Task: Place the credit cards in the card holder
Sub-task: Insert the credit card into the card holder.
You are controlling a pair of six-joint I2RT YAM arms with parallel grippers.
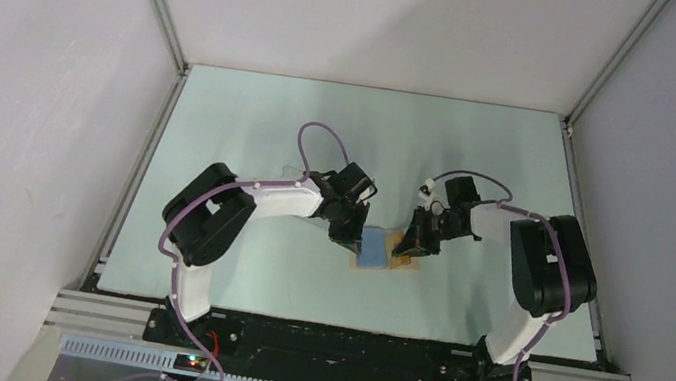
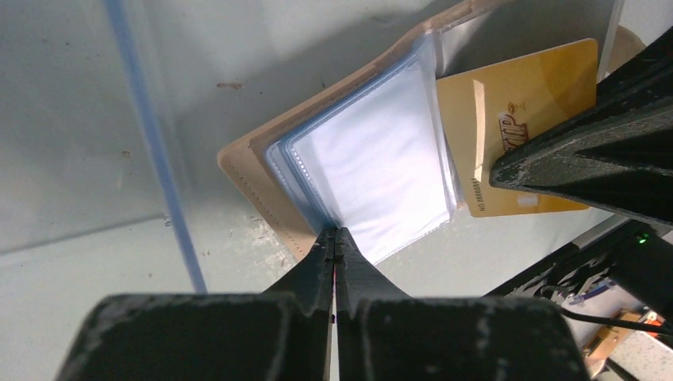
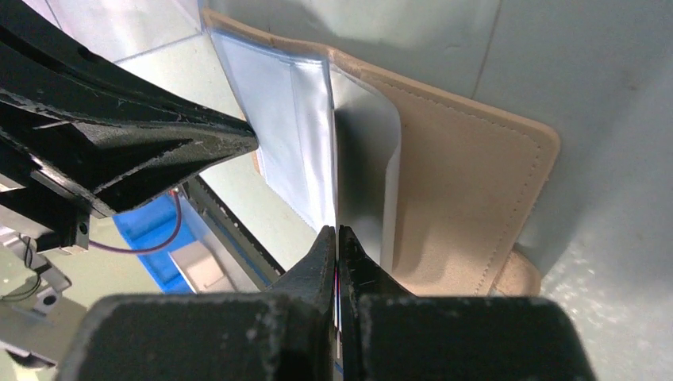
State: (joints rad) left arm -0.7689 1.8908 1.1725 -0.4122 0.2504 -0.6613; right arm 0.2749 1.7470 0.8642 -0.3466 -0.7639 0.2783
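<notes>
The tan card holder (image 1: 402, 259) lies open on the table's middle, its blue-tinted clear pockets (image 1: 374, 249) facing up. My left gripper (image 1: 348, 234) is shut on the left edge of the pockets (image 2: 381, 151), over the tan cover (image 2: 254, 171). My right gripper (image 1: 413, 242) is shut on an orange-yellow credit card (image 2: 516, 119), held at the pockets' right edge. In the right wrist view the card (image 3: 336, 182) shows edge-on, running from my jaws into the pockets (image 3: 278, 135), beside the tan cover (image 3: 468, 190). No other card is in view.
A clear plastic edge with a blue line (image 2: 151, 135) stands left of the holder. The table's near edge and rail (image 2: 555, 254) lie just beyond the holder. A blue bin (image 3: 151, 230) sits below the table edge. White walls enclose the table.
</notes>
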